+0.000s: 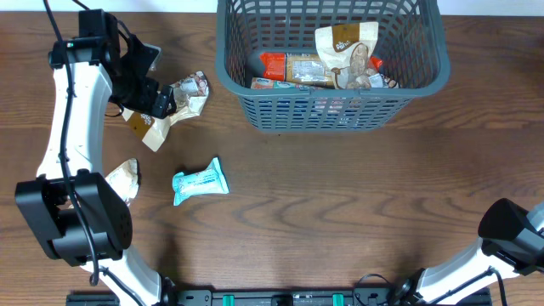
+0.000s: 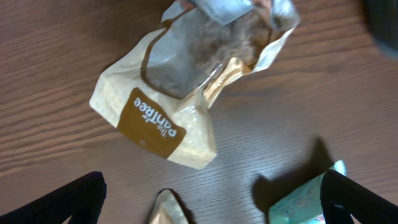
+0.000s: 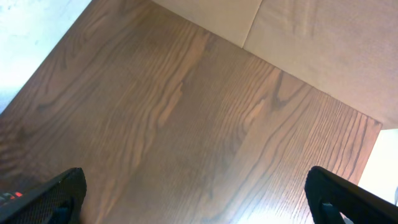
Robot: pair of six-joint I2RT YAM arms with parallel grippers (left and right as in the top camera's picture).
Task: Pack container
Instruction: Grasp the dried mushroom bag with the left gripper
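The left claw (image 2: 211,186) is wide open. Its two dark fingers (image 2: 71,199) sit far apart at the bottom corners of the left wrist view, and nothing is held between them. A cream bag (image 2: 158,118) with a brown label lies flat on the wooden table (image 1: 340,212), just in front of the open fingers. From above, the claw sits over one end of this bag, but I cannot tell if it touches it.

A blue-green packet (image 1: 200,183) lies on the table, nearer the front edge. Another cream bag (image 1: 127,177) lies to its left, partly hidden by the left arm.

The big grey basket (image 1: 289,115) stands at the far side of the table, to the right of the left claw and well apart from it. Some snacks (image 1: 344,55) lie inside it.

The right claw (image 3: 194,180) is wide open too. It holds nothing, and bare wood and a tan cardboard surface show under it.
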